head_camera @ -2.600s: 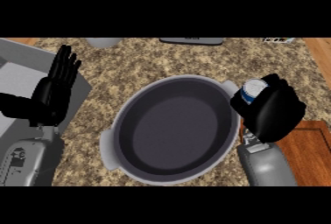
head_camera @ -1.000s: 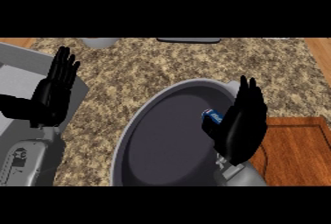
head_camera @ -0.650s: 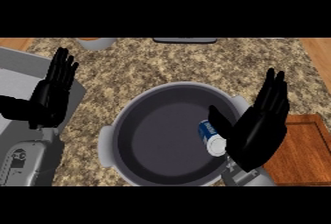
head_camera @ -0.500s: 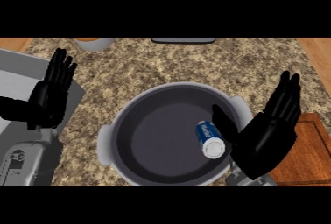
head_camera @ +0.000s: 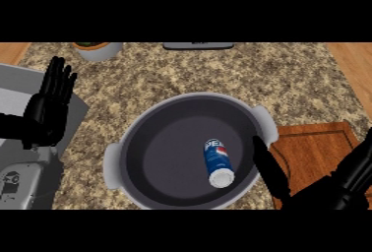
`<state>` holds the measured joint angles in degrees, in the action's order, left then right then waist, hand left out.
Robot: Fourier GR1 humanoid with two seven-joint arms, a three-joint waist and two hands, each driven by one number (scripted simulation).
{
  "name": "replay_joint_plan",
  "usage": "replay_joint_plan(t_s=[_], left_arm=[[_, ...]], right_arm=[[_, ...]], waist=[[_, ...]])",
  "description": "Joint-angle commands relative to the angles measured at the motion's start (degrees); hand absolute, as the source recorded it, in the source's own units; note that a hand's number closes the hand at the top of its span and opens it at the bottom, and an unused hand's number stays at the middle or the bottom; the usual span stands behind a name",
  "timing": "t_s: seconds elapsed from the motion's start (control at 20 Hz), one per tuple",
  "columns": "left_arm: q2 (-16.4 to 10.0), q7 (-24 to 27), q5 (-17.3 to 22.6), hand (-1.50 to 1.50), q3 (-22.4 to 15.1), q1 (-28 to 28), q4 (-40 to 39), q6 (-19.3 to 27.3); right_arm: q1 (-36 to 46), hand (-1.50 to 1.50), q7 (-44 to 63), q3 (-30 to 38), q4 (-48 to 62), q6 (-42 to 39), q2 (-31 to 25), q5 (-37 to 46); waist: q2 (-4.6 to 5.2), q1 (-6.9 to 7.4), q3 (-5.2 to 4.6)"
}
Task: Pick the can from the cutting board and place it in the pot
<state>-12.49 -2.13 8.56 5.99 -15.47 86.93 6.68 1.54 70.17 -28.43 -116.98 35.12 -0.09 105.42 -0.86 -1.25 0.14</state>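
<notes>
A blue can (head_camera: 216, 161) with a white end lies on its side inside the grey pot (head_camera: 147, 129), right of the pot's middle. The wooden cutting board (head_camera: 317, 147) lies right of the pot, touching its rim. My right hand (head_camera: 328, 186) is open at the lower right, over the board, with its thumb reaching over the pot's right rim; it is apart from the can. At the left edge my left hand (head_camera: 45, 110) rests open, fingers up.
A small pot with a plant (head_camera: 97, 48) stands at the back left of the speckled counter. A dark flat object (head_camera: 198, 45) lies at the back middle. A grey sink area (head_camera: 22, 83) fills the left side.
The can left my right hand and now lies in the pot. My right hand opened and drew back toward the lower right, over the board. The left hand stayed put.
</notes>
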Motion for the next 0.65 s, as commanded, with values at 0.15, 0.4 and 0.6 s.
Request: replay_joint_plan(t_s=[0.15,0.4,0.6], left_arm=[[0.21,1.34,-0.7,0.0,0.32,1.67,-0.26,0.55],[-0.58,-0.77,0.02,0.0,1.07,1.98,1.72,0.67],[0.54,1.2,-1.17,0.0,0.39,2.95,0.94,1.38]], right_arm=[[-13.63,-1.5,13.89,-7.27,-8.6,11.57,0.09,7.48],[-25.03,-1.5,11.66,-13.01,-12.16,16.56,0.09,10.87],[-34.11,-1.5,8.88,-17.59,-16.91,19.91,0.09,13.25]], waist=[[-0.2,-1.83,-0.01],[-0.49,-2.41,0.03],[-0.57,-3.52,-0.05]])
